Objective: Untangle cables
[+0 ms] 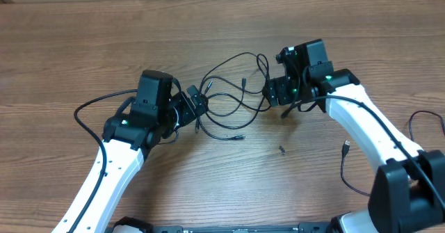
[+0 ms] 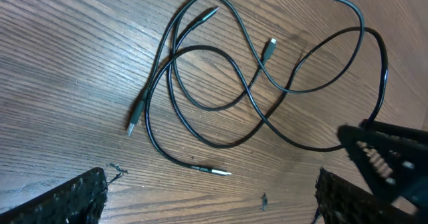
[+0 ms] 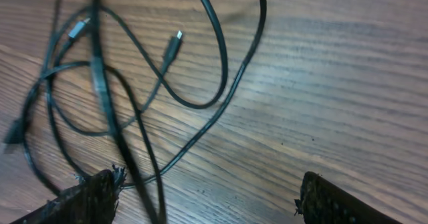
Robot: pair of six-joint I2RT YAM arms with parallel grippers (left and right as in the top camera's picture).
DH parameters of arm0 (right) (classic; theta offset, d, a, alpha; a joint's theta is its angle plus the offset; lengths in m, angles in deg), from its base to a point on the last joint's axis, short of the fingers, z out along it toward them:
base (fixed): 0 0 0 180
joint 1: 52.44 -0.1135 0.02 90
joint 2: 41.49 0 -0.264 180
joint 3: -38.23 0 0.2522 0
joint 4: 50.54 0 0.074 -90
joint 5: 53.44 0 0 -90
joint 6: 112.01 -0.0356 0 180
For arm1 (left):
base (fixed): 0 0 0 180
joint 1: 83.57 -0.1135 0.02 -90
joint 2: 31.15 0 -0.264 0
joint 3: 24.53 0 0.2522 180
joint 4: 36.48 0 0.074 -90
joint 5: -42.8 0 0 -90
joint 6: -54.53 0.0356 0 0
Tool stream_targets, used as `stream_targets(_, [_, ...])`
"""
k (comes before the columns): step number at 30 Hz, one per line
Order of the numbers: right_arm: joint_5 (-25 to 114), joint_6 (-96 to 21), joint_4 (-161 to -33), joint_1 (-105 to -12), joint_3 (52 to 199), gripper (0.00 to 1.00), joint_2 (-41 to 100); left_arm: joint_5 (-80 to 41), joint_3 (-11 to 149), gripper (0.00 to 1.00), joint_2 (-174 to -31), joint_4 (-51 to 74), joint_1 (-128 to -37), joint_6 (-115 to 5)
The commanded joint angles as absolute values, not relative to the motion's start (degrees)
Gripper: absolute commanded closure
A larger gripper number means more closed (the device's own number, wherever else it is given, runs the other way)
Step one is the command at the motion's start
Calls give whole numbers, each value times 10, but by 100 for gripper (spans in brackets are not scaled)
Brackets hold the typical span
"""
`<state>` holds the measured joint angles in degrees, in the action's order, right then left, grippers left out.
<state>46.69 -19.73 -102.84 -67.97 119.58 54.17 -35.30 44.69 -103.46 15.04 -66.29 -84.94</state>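
The cables [image 1: 233, 97] lie as a loose tangle of thin black loops with small plug ends on the wooden table [image 1: 83, 45], between my two arms. My left gripper [image 1: 198, 109] sits at the tangle's left edge. In the left wrist view it [image 2: 214, 204] is open wide over bare wood, with the cables [image 2: 221, 83] just ahead of its fingers [image 2: 73, 197]. My right gripper [image 1: 278, 94] is at the tangle's right side. In the right wrist view it [image 3: 210, 204] is open, and a blurred cable strand [image 3: 127, 157] runs down just inside its left finger [image 3: 87, 200].
A separate thin black cable with a plug end [image 1: 345, 149] lies on the table beside the right arm, and another black loop [image 1: 424, 118] shows at the right edge. A thicker black cable [image 1: 90, 108] curves off the left arm. Small dark specks [image 1: 281, 149] dot the wood.
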Motion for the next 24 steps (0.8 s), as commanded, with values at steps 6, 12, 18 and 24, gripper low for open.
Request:
stream_targets(6, [473,-233,-1025,-682,1203,96,551,-358,452,0,-1031,150,-659,-847])
stream_targets(12, [473,-237,-1048,-682,1227,96,506,-358,452,0,-1031,150,-659,-847])
stream_targets(18, [469,-237,-1126,-682,1342,96,407,-358,452,1,-1031,150,-659,-847])
stream_targets(24, [467,-257,-1127,-681,1407,96,307,-358,452,0,-1031,150,-659,-847])
